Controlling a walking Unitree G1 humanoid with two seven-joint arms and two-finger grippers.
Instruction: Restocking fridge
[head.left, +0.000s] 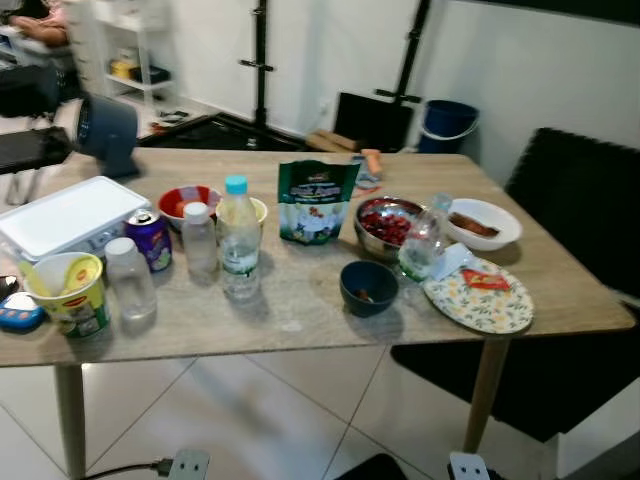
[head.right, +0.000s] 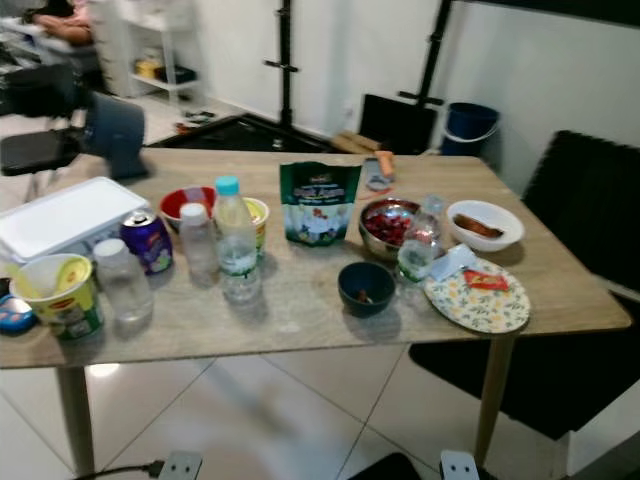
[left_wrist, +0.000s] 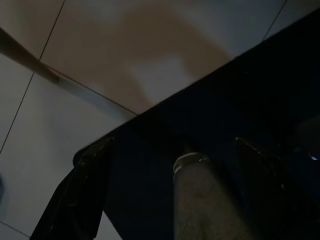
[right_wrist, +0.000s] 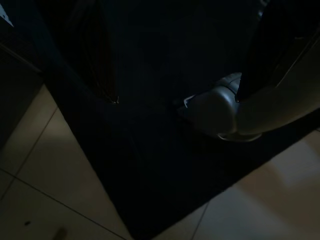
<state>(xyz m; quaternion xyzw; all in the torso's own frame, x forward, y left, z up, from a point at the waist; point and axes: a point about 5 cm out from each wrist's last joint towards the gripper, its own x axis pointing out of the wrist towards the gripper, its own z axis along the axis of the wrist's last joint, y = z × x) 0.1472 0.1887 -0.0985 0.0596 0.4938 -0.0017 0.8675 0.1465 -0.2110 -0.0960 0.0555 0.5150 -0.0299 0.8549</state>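
A wooden table (head.left: 300, 310) stands before me with food and drinks on it. A clear water bottle with a blue cap (head.left: 238, 240) stands near the middle, and two smaller bottles (head.left: 199, 240) (head.left: 130, 280) stand to its left. There is a purple can (head.left: 150, 238), a green snack bag (head.left: 316, 202), a small bottle (head.left: 420, 245) and a metal bowl of red fruit (head.left: 386, 225). My left gripper (left_wrist: 167, 145) hangs low over floor tiles and a dark mat, fingers apart and empty. My right gripper (right_wrist: 177, 99) hangs likewise, open over the mat.
A white lidded box (head.left: 65, 215), yellow cup (head.left: 70, 290), red bowl (head.left: 185, 203), dark blue bowl (head.left: 368, 287), floral plate (head.left: 480, 297) and white bowl (head.left: 482, 222) share the table. A black chair (head.left: 575, 240) stands left. A blue bin (head.left: 449, 122) stands behind.
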